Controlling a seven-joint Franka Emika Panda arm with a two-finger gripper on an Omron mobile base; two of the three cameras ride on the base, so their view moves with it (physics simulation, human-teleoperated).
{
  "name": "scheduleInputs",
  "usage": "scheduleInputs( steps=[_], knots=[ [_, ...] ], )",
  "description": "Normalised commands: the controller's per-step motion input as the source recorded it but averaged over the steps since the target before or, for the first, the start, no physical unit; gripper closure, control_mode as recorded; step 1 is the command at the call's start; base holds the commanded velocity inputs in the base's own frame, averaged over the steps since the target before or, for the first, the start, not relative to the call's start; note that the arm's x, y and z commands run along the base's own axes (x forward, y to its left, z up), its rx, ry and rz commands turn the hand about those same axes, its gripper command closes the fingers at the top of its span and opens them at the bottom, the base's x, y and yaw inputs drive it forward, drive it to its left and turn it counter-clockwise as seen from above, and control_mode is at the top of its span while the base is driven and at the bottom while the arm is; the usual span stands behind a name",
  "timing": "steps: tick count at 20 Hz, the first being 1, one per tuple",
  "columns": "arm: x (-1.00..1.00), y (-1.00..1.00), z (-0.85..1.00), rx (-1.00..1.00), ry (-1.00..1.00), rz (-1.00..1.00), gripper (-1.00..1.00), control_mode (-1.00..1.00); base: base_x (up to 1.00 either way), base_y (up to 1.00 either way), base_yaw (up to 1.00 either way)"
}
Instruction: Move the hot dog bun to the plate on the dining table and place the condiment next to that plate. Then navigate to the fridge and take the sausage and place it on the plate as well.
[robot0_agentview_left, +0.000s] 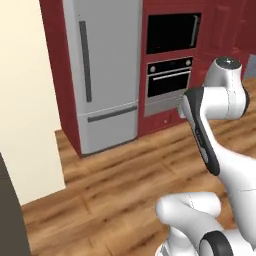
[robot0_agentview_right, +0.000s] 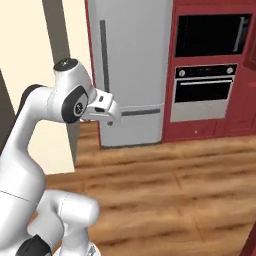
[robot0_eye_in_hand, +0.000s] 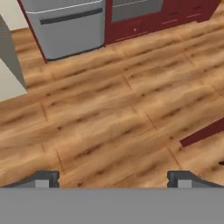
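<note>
My hand (robot0_eye_in_hand: 113, 177) hangs above bare floor with its two small dark fingertips (robot0_eye_in_hand: 43, 178) set wide apart and nothing between them. Below it lies the warm brown wooden plank floor (robot0_eye_in_hand: 109, 109), its boards running across the hand view.

The tall grey fridge (robot0_agentview_left: 102, 70) stands shut at the far side of the room, well apart from my hand. In the left base view it sits left of centre; in the right base view it is straight ahead. A long dark vertical bar handle (robot0_agentview_left: 85, 60) runs down its upper door, and a shorter dark bar handle (robot0_agentview_left: 112, 114) crosses the lower drawer. In the hand view the lower drawer of the fridge shows at the far left.

Just to the right of the fridge is a dark red cabinet wall (robot0_agentview_right: 240, 100) holding two built-in black ovens, one above the other: the upper black oven (robot0_agentview_right: 212, 35) and the lower black oven with a silver trim (robot0_agentview_right: 204, 92).

To the left of the fridge a pale cream wall (robot0_agentview_left: 27, 100) stands nearer to me. My white arm (robot0_agentview_left: 220, 130) bends in the near right of the left base view.
</note>
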Motion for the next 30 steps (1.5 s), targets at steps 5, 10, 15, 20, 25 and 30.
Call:
scheduleInputs(
  steps=[5,10,15,20,25,30],
  knots=[
    [0.0,0.0,0.0,0.0,0.0,0.0,-1.0,1.0,1.0,-0.03,0.43],
    [0.0,0.0,0.0,0.0,0.0,0.0,-1.0,1.0,0.99,-0.21,0.34],
    [0.0,0.0,0.0,0.0,0.0,0.0,-1.0,1.0,0.91,-0.39,0.27],
    [0.0,0.0,0.0,0.0,0.0,0.0,-1.0,1.0,0.7,-0.42,0.2],
    [0.0,0.0,0.0,0.0,0.0,0.0,-1.0,1.0,0.56,-0.18,0.15],
    [0.0,0.0,0.0,0.0,0.0,0.0,-1.0,1.0,0.68,-0.02,-0.04]
  ],
)
